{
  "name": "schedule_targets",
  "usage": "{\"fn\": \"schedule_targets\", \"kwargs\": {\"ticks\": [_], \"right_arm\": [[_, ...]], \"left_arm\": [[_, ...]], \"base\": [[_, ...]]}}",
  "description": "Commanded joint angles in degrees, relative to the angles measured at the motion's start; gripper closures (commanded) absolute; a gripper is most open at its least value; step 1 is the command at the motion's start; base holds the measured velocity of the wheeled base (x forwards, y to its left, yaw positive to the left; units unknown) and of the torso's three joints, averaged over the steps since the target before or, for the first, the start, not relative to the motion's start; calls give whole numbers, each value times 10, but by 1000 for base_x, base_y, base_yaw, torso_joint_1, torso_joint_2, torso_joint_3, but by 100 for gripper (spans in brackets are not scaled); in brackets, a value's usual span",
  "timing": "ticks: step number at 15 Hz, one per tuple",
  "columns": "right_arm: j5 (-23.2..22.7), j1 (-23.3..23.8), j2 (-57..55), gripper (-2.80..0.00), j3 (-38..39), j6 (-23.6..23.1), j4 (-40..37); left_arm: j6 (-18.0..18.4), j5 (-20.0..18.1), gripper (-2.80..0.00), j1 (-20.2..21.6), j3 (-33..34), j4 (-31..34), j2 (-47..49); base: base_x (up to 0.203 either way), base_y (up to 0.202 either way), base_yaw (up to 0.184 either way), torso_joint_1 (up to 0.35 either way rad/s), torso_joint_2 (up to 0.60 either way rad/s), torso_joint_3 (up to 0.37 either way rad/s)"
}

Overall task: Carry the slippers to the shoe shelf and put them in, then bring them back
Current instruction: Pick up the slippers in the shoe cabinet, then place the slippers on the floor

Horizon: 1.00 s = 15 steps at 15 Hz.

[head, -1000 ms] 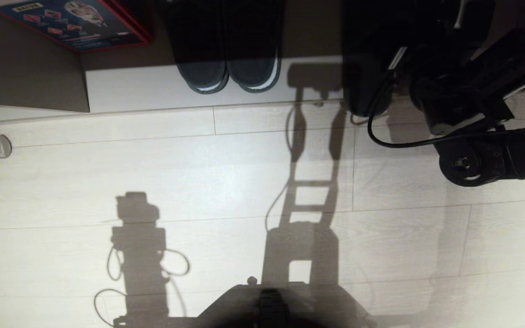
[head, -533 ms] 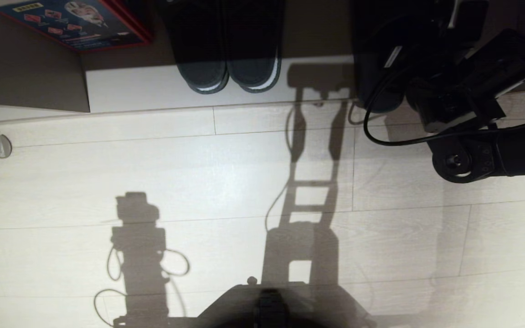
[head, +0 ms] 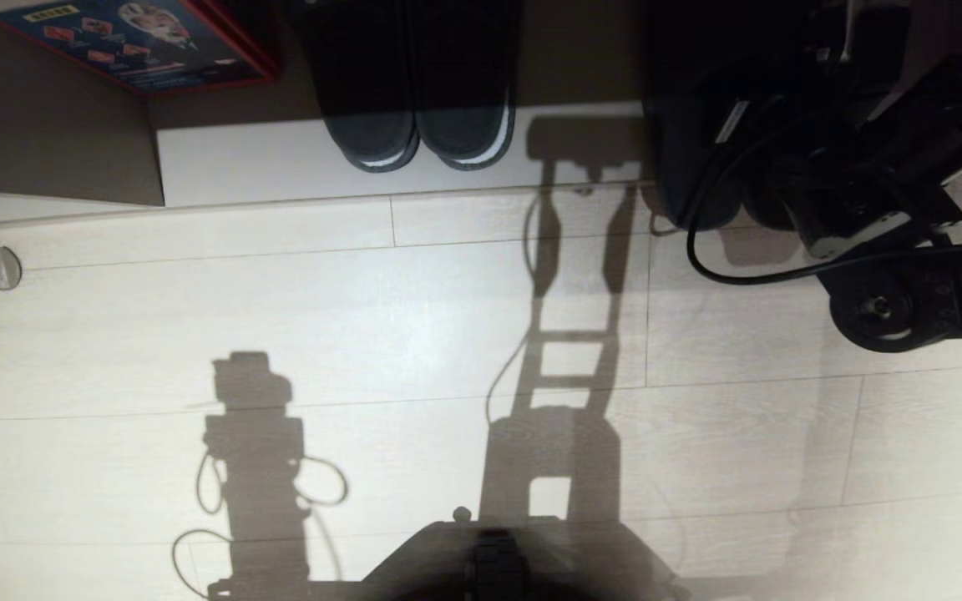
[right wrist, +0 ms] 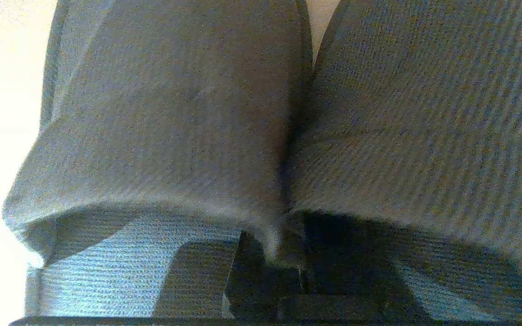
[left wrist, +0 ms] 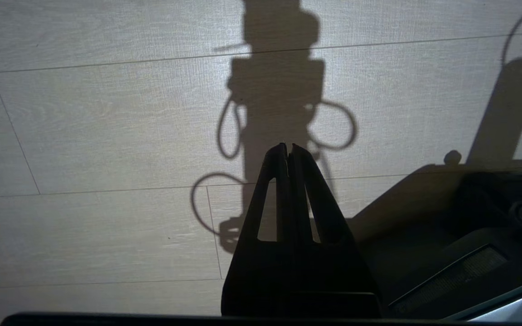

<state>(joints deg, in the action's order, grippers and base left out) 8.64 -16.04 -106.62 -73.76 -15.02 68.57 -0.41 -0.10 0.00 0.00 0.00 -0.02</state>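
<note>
R hand (right wrist: 283, 253) pinched shut on inner bands of the slippers (right wrist: 175, 136), at shoe shelf (head: 281, 159) front edge; floor (head: 364, 334) behind open. L hand (left wrist: 289, 149) closed, empty.

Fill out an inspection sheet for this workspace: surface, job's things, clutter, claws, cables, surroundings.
Surface: pale wood-plank floor, crossed by the robot's shadows.
Job's things: the slippers, plain dark charcoal, side by side, heels past the front edge of the shoe shelf.
Clutter: a striped dark pair sits on the same shelf board; a red-edged box on the left.
Claws: right claw shut on the inner edges of the slippers' upper bands; left claw shut, empty, hanging over bare floor.
Cables: a black cable loops off the right arm near the slippers.
Surroundings: a round metal fitting in the floor; no person seen.
</note>
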Motion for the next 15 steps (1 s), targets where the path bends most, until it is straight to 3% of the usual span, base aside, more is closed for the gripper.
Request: {"fn": "schedule_targets", "kwargs": {"ticks": [1,8,11,15], "right_arm": [[-7,-7,88,0,84,8,-18],[-25,-44,356,0,410,44,-124],[-26,-46,458,0,463,47,-183],[-31,-31,620,0,488,68,-323]], "left_arm": [[0,0,0,0,0,0,-1],[0,0,0,1,0,0,-1],[0,0,0,0,0,0,0],[1,0,0,1,0,0,-1]], "base": [[0,0,0,0,0,0],[0,0,0,0,0,0],[0,0,0,0,0,0],[0,0,0,0,0,0]]}}
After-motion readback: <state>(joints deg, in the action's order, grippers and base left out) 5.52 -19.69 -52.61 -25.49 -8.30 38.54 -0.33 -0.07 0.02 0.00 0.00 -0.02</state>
